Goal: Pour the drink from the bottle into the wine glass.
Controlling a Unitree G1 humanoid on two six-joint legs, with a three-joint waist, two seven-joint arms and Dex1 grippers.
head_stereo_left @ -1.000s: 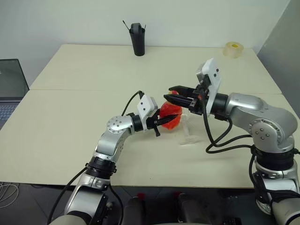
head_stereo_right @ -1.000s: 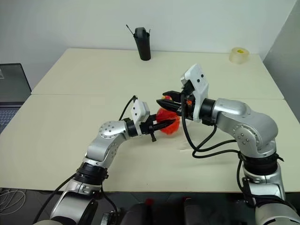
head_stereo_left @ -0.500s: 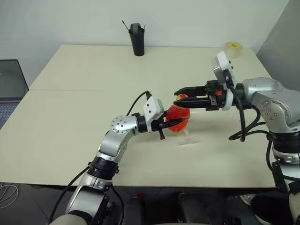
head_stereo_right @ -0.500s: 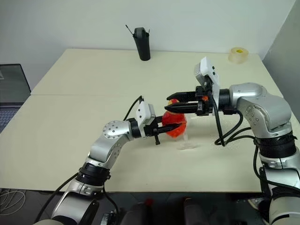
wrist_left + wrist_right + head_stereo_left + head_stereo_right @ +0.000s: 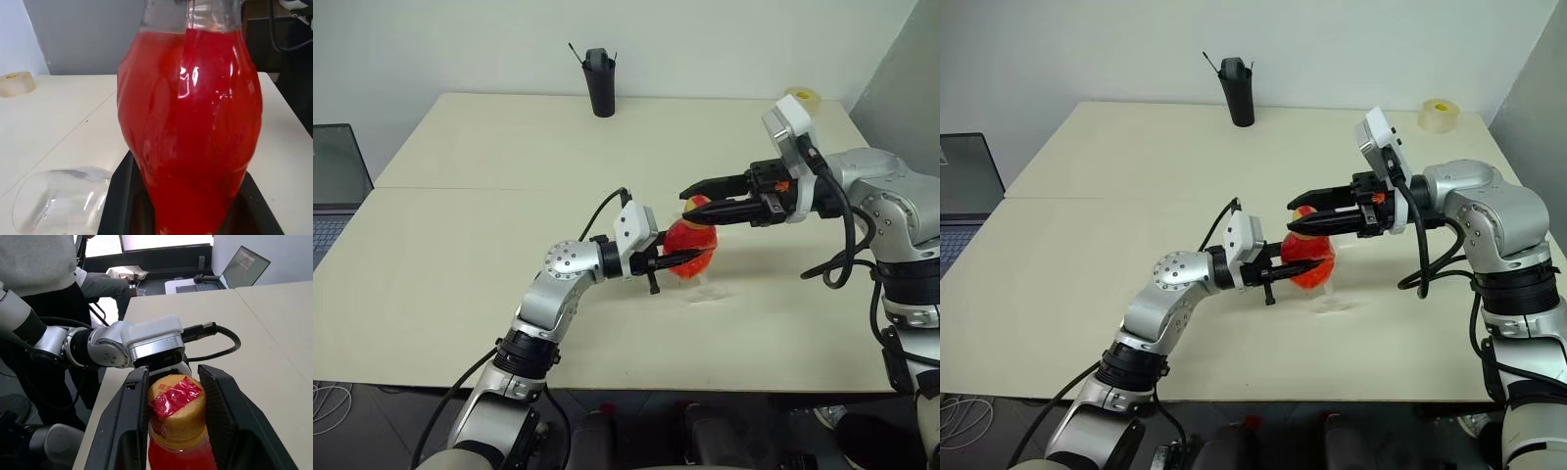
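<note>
Your right gripper (image 5: 172, 423) swung out level; fingers straddle the cap (image 5: 176, 404). Left gripper (image 5: 683, 257) clamps the red-filled bottle (image 5: 188, 127).

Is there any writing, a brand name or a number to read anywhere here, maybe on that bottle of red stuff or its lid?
No text can be read in these pictures.
Bottle: no label on its clear body.
Cap: a red patch on the yellow top, any print too small and crinkled to read.
Tape roll: no readable print.
Black cup: plain.
Laptop: screen too far off to read.
</note>
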